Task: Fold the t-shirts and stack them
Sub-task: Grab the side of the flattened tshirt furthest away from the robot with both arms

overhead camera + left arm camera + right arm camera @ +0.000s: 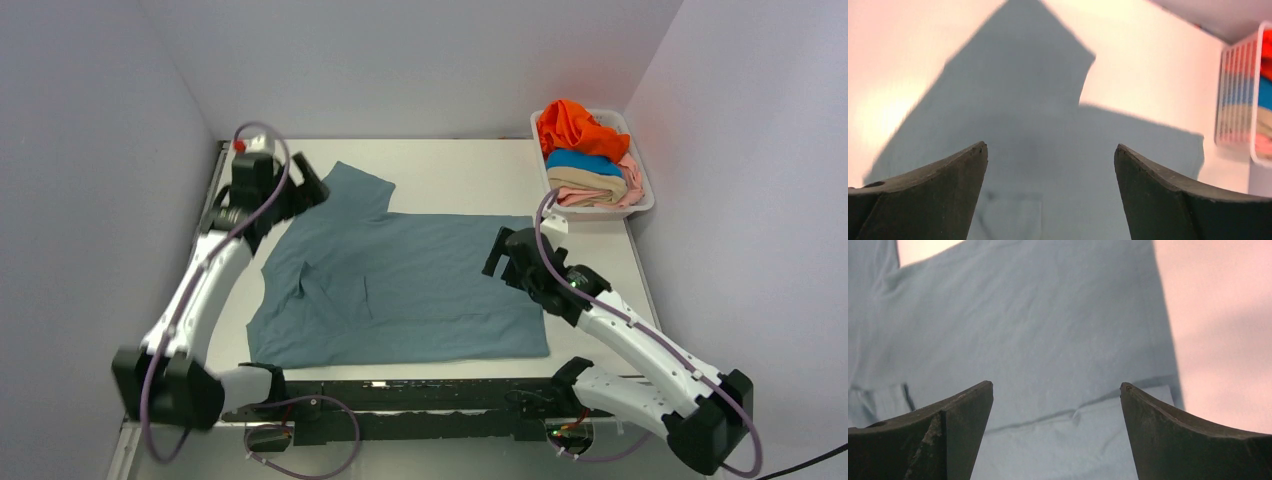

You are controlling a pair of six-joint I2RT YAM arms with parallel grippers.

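A dusty grey-blue t-shirt (400, 285) lies spread on the white table, one sleeve pointing to the back left. It fills much of the left wrist view (1033, 110) and the right wrist view (1023, 330). My left gripper (300, 190) hovers open over the shirt's back-left sleeve, nothing between its fingers (1050, 147). Over the shirt's right hem hangs my right gripper (503, 255), open and empty (1057, 385). An orange t-shirt (577, 128), a bright blue one (585, 162), a tan one (590, 183) and a pale pink one (610, 197) lie heaped in the basket.
The white plastic basket (643, 180) stands at the table's back right corner; its slatted side shows in the left wrist view (1235, 95). Grey walls close in the table at the back and both sides. Bare table shows behind the shirt (460, 175).
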